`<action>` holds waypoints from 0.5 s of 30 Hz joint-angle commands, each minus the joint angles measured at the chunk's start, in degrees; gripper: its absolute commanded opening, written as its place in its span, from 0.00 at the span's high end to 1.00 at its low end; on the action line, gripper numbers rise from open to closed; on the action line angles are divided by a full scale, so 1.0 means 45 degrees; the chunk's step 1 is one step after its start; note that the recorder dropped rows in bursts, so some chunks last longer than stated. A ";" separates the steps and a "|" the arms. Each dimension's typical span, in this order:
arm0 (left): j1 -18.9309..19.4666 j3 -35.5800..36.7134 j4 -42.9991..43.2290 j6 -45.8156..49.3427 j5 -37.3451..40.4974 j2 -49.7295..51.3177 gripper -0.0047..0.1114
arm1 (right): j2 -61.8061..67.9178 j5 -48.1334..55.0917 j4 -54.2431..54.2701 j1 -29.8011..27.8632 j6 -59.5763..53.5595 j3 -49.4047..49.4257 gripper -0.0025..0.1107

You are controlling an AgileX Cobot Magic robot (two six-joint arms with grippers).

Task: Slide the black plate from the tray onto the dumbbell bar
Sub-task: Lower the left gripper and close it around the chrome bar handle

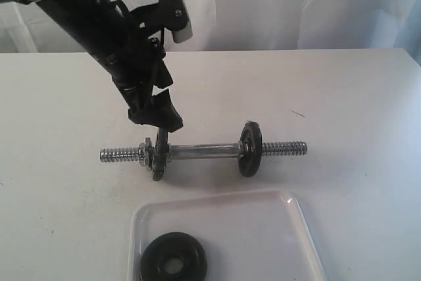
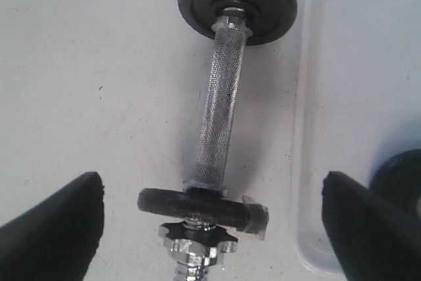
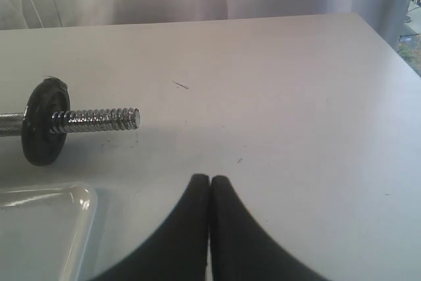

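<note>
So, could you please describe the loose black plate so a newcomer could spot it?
On the white table, find the pale plastic tray beside the dumbbell bar. The black plate lies flat inside it, a round disc with a central hole. Unlike the two black discs standing on edge on the bar, it is off the bar.
</note>
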 commanded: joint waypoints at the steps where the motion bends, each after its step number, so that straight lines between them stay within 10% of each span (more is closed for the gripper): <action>1: -0.0929 -0.0335 0.0999 0.0301 0.0100 0.0825 0.16 | -0.0074 -0.0182 -0.0031 -0.0078 0.0061 0.0068 0.98; 15: -0.2439 -0.0353 0.2883 -0.0042 -0.1747 0.2554 0.16 | -0.0074 -0.0182 -0.0031 -0.0078 0.0061 0.0068 0.98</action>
